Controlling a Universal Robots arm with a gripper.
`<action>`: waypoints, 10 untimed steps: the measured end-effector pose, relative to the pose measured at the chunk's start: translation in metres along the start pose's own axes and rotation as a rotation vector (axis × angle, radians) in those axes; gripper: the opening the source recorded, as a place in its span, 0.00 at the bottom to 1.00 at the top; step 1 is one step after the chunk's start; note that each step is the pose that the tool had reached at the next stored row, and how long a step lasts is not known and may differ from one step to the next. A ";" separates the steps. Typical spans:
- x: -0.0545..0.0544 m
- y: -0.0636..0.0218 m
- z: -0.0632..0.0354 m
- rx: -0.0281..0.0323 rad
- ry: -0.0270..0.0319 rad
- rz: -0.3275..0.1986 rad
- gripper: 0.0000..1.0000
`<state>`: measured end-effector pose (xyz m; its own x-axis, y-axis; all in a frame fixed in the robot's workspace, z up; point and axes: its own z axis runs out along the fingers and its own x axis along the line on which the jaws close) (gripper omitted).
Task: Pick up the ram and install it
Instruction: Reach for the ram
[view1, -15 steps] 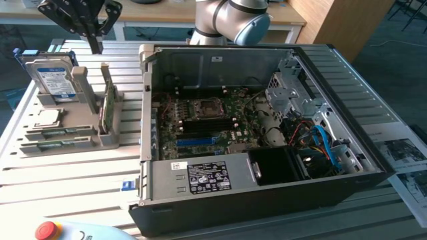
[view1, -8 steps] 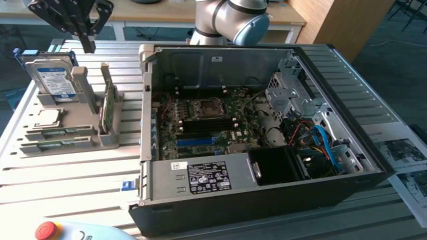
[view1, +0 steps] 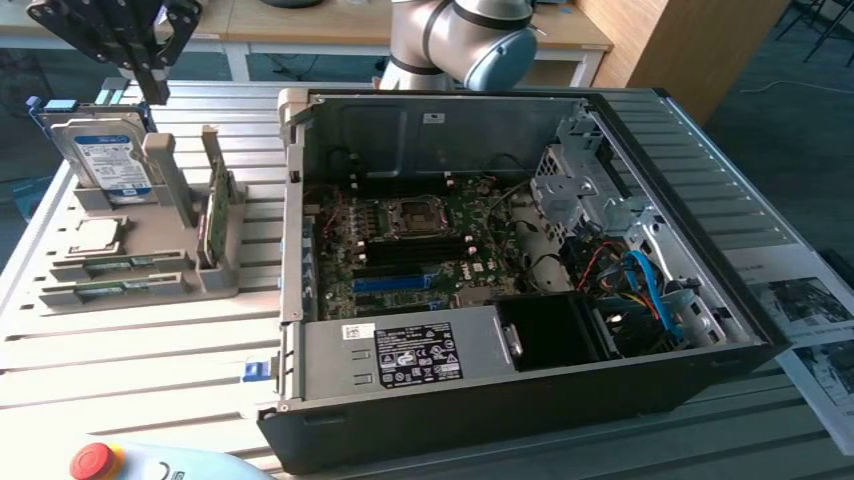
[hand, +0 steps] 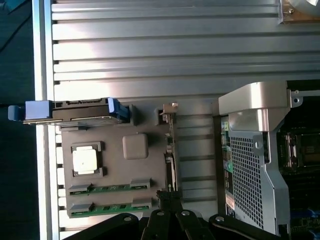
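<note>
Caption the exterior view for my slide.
Shut claw hangs above the grey parts tray, where the ram stands on edge beside the open computer case.

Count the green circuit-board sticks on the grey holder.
3. One long narrow green circuit-board stick stands on edge in the grey plastic holder. The farther flat green stick and the nearer flat green stick lie in adjacent slots. Others may be hidden.

Exterior: looks down at a slant from high over the near side, mid-range, into the case (view1: 534, 395), holder (view1: 216, 282) on the exterior view's left. Wrist: faces straight down, nearer, over the holder (hand: 115, 170). Shared: holder, drive (view1: 114, 160), ram (view1: 214, 215), case wall.
</note>
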<state>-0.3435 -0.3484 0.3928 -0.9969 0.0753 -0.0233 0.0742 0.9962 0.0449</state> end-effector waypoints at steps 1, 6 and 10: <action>0.002 0.0001 0.0000 0.0000 0.0000 0.000 0.10; 0.015 0.0007 -0.0003 0.0000 0.0001 0.000 0.10; 0.024 0.0012 -0.0004 0.0000 0.0000 0.000 0.10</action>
<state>-0.3678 -0.3453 0.3927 -0.9969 0.0753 -0.0233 0.0742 0.9962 0.0449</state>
